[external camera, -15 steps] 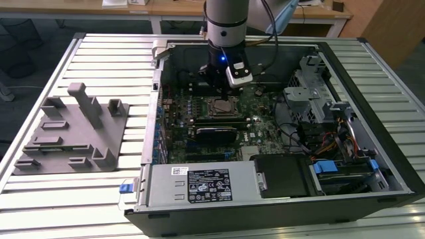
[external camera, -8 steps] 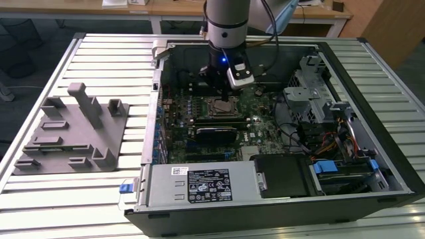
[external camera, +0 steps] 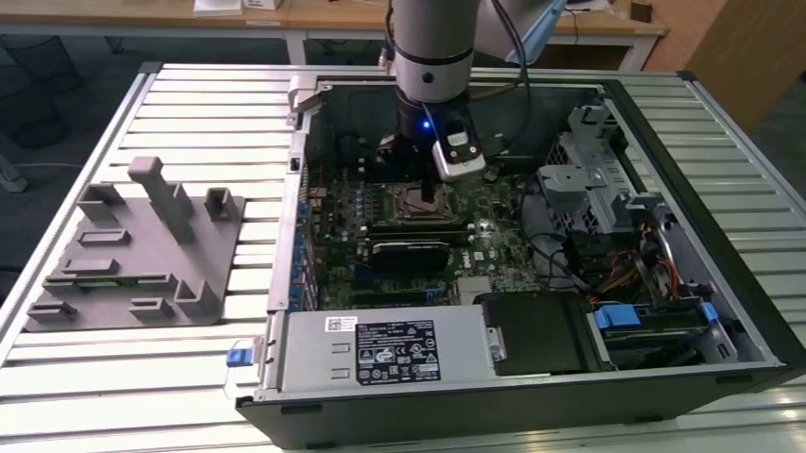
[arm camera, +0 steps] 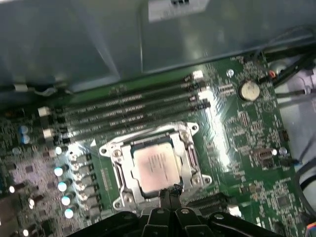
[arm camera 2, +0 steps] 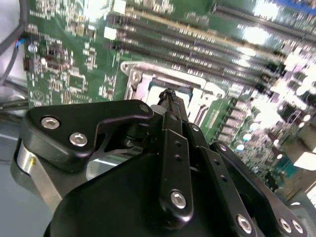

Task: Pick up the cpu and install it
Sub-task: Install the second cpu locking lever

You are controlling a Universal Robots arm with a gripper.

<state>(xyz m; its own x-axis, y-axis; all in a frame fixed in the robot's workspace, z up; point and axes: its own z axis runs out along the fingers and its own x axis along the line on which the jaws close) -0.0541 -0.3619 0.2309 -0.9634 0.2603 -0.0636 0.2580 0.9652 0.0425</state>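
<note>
Slatted metal surface [external camera: 189, 85] with an open PC case [external camera: 504, 396], silvery square cpu [arm camera: 157, 168] sitting in its socket frame [arm camera: 118, 173] mid-frame in first wrist view, end effector [arm camera: 169, 190] fingertips pressed together touching the chip's edge, pinching nothing

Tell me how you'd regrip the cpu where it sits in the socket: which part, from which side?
The cpu lies flat in the socket frame, top face up, so I'd come straight down from above. Probably pinch two opposite edges: the frame rings it closely, leaving little side access, and the flat metal top offers no grip. The gripper sits at one edge of the chip, fingertips close together.
</note>
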